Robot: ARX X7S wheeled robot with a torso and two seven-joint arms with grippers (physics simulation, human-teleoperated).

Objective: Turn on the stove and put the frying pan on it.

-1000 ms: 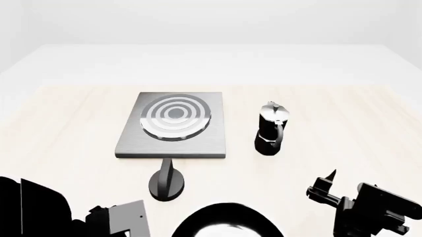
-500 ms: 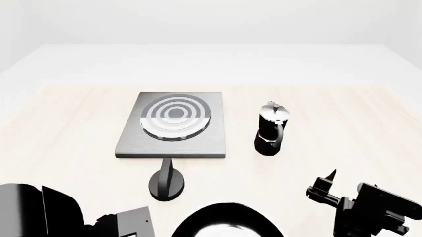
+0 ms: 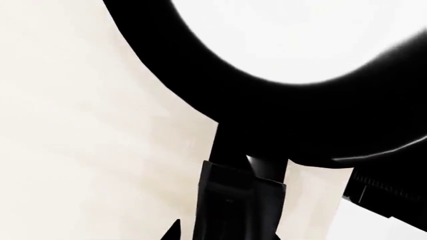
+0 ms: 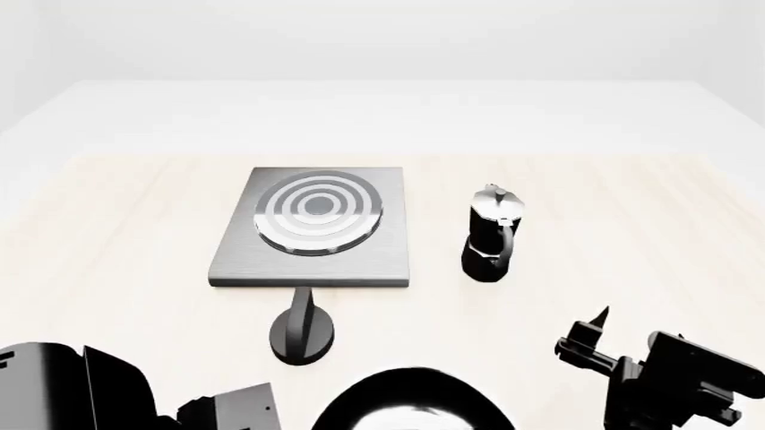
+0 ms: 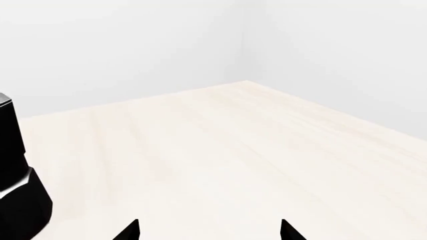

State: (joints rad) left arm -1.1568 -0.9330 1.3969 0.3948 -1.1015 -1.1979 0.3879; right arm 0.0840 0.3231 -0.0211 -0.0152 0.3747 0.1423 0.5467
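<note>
The stove point(image 4: 245, 260) is a grey square plate with a ringed burner point(image 4: 321, 210) at mid table. Its black round knob point(image 4: 301, 339) sits just in front of it. The frying pan point(image 4: 413, 403) lies at the near edge, partly cut off. In the left wrist view its black rim point(image 3: 200, 90) and pale inside fill the upper right. Its handle point(image 3: 240, 200) runs down between the two fingertips. My left gripper point(image 4: 227, 414) is low, left of the pan; its grip is hidden. My right gripper point(image 4: 583, 333) is open and empty, right of the pan.
A black-and-silver moka pot point(image 4: 493, 235) stands right of the stove; it also shows in the right wrist view point(image 5: 17, 185). The pale wooden table point(image 4: 622, 197) ends at a white floor and walls beyond. The right wrist view shows my open right gripper point(image 5: 208, 230) over bare table.
My left arm has sunk lower and shifted slightly right at the near left corner of the head view. The pan, stove, knob and right arm have not moved.
</note>
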